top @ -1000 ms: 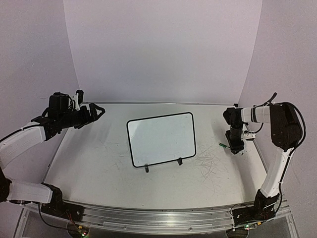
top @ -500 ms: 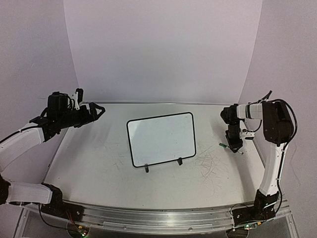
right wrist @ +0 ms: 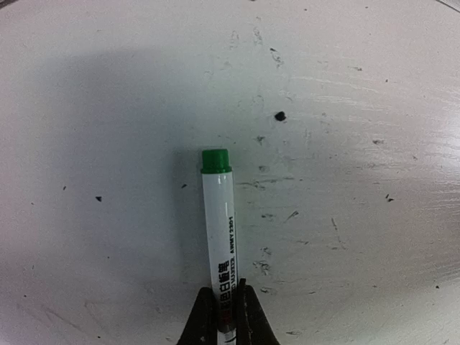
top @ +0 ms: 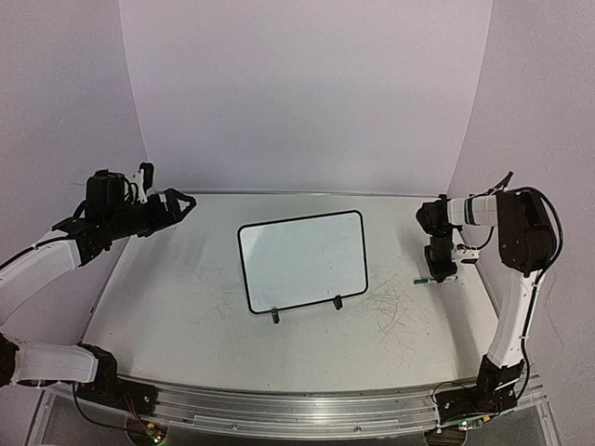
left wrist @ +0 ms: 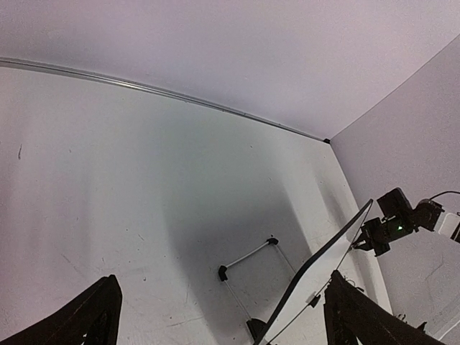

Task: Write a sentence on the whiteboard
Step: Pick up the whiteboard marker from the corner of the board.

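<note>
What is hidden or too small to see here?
Right wrist view: the near end of the marker is hidden inside the right gripper and cut off by the bottom edge.
Top view: the marker is only a green speck.
Left wrist view: the whiteboard stands edge-on, so its writing face is only a narrow strip.

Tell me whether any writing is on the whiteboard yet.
No: the whiteboard shows a blank white face from above, and the green marker sits gripped in the right pincer.
</note>
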Controlling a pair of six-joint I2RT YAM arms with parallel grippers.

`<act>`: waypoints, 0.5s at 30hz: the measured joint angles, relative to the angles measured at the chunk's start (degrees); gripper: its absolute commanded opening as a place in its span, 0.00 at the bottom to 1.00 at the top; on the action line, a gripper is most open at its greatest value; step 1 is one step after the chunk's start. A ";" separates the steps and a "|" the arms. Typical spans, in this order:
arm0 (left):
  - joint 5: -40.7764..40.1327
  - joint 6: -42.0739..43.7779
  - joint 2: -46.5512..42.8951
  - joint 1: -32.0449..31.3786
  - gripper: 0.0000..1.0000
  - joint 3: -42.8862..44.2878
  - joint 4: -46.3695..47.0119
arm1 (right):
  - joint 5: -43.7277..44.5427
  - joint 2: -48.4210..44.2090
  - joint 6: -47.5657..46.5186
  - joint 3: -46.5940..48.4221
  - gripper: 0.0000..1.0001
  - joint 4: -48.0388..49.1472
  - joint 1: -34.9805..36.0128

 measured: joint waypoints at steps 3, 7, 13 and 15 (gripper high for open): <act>0.75 -1.25 -0.69 0.00 0.99 0.02 -0.03 | -0.60 -2.34 -1.25 -3.30 0.00 0.40 0.00; 2.34 -3.42 -1.28 0.00 0.99 0.54 -0.43 | -1.59 -6.49 -4.28 -8.29 0.00 2.10 0.00; 4.94 -6.86 -2.43 -0.05 0.99 1.08 -1.03 | -1.81 -19.17 -13.47 -18.20 0.00 9.27 0.00; 5.76 -7.91 -2.63 -0.26 0.99 1.23 -1.21 | -2.34 -25.41 -19.00 -22.39 0.00 13.94 0.00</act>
